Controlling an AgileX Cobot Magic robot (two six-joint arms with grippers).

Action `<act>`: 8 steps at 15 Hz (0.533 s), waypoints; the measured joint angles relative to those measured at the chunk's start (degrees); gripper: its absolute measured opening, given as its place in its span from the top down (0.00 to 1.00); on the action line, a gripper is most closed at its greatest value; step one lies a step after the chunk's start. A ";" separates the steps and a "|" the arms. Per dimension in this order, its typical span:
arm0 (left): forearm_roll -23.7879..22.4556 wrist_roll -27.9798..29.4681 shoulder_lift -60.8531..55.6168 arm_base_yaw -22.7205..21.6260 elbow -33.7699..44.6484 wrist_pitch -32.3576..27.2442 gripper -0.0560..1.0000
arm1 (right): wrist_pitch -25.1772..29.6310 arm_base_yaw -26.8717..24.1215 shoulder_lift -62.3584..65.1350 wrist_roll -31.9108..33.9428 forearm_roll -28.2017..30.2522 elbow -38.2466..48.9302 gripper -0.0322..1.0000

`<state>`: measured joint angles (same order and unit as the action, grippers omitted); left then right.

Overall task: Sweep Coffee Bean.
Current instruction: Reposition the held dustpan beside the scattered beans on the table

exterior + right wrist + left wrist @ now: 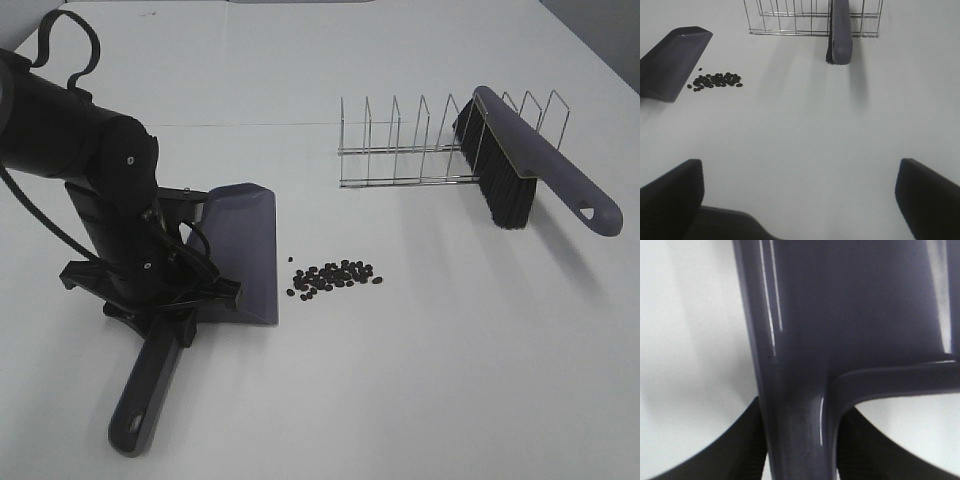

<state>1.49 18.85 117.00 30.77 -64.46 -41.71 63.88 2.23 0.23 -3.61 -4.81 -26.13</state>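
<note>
The coffee beans (pixel 335 278) lie in a small dark pile on the white table, just right of the grey-purple dustpan (pixel 245 250). The dustpan lies flat with its open edge toward the beans. My left gripper (pixel 185 300) is shut on the dustpan's handle (pixel 145 400) where it meets the pan. The left wrist view shows the handle (pixel 795 405) between the two black fingers (pixel 740 455). The brush (pixel 530 165), with black bristles, leans in a wire rack (pixel 420 145). My right gripper (pixel 800 200) is open, empty and far from the beans (pixel 715 81). It is out of the exterior view.
The wire rack stands at the back right with the brush's handle end (pixel 595 210) sticking out over the table. In the right wrist view the dustpan (pixel 672 62), rack (pixel 790 20) and brush (pixel 840 30) lie ahead across bare white table (pixel 805 130).
</note>
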 joint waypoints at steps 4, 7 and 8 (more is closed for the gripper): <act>-0.34 -0.06 0.00 0.00 0.00 0.06 0.61 | 0.00 0.00 0.00 0.00 0.00 0.00 0.06; -0.52 -0.06 0.00 0.00 0.00 -0.40 0.61 | 0.00 0.00 0.00 0.00 0.00 0.00 0.06; -1.49 -0.06 0.00 0.00 0.00 -0.92 0.61 | 0.00 0.00 0.00 0.00 0.00 0.00 0.06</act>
<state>0.00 18.79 117.00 30.77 -64.46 -42.63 63.88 2.23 0.23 -3.61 -4.81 -26.13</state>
